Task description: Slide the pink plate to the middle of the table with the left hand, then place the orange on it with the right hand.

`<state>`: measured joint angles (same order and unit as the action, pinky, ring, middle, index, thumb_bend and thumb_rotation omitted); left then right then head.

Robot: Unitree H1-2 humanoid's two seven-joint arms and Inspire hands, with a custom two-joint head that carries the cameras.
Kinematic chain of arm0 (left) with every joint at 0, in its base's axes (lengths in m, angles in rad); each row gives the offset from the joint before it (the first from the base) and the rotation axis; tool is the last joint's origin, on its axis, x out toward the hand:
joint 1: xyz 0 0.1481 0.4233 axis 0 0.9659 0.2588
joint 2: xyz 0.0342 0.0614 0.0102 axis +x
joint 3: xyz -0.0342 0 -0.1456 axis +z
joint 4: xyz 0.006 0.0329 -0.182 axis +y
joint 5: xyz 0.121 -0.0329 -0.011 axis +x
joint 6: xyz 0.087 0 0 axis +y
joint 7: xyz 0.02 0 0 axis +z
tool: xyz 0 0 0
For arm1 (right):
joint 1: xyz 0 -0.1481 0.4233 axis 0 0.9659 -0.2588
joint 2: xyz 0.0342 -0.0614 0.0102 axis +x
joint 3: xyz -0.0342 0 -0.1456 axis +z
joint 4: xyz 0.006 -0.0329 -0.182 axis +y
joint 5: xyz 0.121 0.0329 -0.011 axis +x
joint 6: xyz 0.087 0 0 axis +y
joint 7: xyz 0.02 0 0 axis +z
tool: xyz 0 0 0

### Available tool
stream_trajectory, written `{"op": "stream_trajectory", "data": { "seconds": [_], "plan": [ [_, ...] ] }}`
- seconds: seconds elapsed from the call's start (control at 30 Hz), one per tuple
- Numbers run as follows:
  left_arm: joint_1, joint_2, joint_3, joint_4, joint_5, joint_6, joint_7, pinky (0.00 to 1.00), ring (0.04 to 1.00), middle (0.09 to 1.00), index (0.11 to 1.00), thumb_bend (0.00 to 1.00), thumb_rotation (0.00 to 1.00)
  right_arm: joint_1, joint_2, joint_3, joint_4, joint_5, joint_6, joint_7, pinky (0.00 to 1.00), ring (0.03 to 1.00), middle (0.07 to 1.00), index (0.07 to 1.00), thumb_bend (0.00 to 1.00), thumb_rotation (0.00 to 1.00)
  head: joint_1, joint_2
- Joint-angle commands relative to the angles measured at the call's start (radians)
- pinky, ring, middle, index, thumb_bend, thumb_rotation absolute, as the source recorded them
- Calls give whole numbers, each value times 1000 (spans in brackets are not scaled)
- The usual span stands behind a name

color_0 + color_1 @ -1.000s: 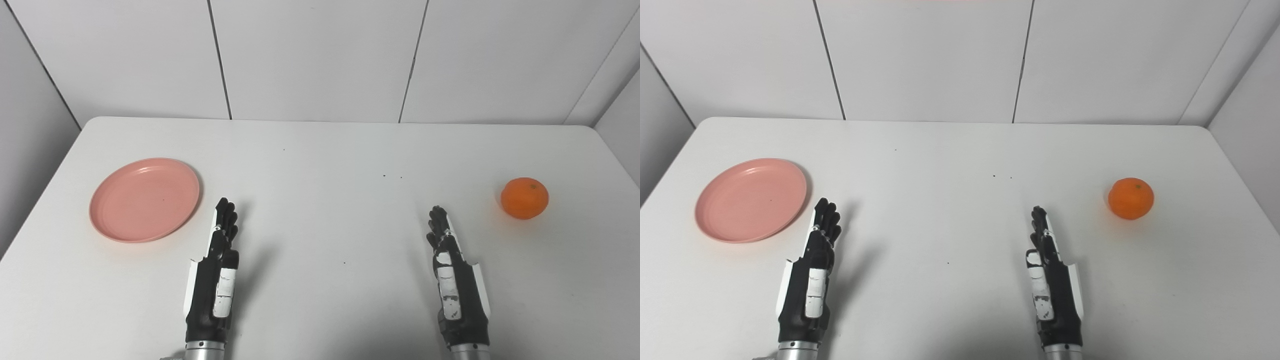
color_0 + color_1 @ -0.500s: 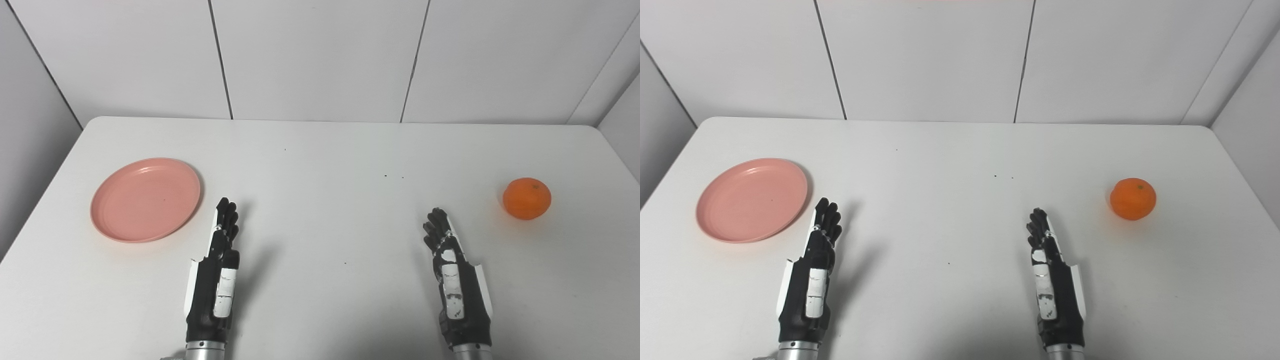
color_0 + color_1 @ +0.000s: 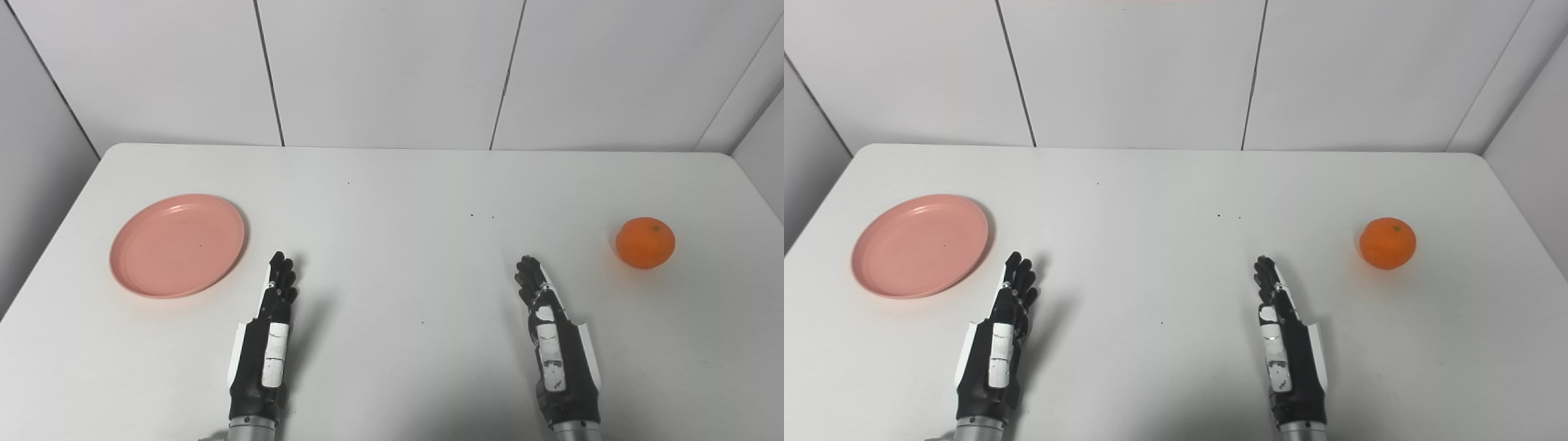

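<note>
Plate (image 3: 177,245) sits untouched just left of left hand (image 3: 266,343); orange (image 3: 645,242) far right of plate. Right hand (image 3: 554,343) idle. Both hands' fingers straight, empty. Risk: sideways push tips shallow rim or overshoots middle of table (image 3: 392,184).

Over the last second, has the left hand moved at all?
Yes. The left hand has drawn slightly back toward the near table edge, its fingertips now lower against the pink plate, which it does not touch.

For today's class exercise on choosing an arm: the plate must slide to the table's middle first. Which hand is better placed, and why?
The left hand. It lies open just right of the pink plate, while the right hand sits far across the table, nearer the orange.
</note>
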<state>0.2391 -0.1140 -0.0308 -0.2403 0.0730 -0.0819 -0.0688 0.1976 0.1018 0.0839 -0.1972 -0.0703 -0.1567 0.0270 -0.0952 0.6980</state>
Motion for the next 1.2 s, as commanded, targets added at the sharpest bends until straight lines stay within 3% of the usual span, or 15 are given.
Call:
{"op": "stream_trajectory", "data": {
  "seconds": [0.0, 0.13, 0.43, 1.17],
  "plan": [
    [176, 84, 13, -4, -16, 38, -26, 1000, 1000, 1000, 1000, 798, 1000, 46, -40, 8, -22, -12, -42, 11, 979, 947, 934, 911, 840, 1000, 1, 3],
    [168, 108, 3, -22, 10, 92, -47, 1000, 1000, 1000, 1000, 806, 1000, 41, -37, 3, -28, -28, -83, 1, 965, 940, 925, 907, 843, 1000, -2, 4],
    [158, 97, 19, -23, -15, 113, -70, 1000, 1000, 1000, 1000, 771, 1000, 33, -37, 4, -23, -31, -115, 3, 927, 928, 921, 905, 839, 1000, -1, 5],
    [150, 92, 27, -11, 17, 95, -72, 1000, 1000, 1000, 1000, 770, 1000, -14, -17, -2, -24, 1, -52, 0, 956, 934, 926, 907, 879, 1000, 5, -9]
  ]
}}
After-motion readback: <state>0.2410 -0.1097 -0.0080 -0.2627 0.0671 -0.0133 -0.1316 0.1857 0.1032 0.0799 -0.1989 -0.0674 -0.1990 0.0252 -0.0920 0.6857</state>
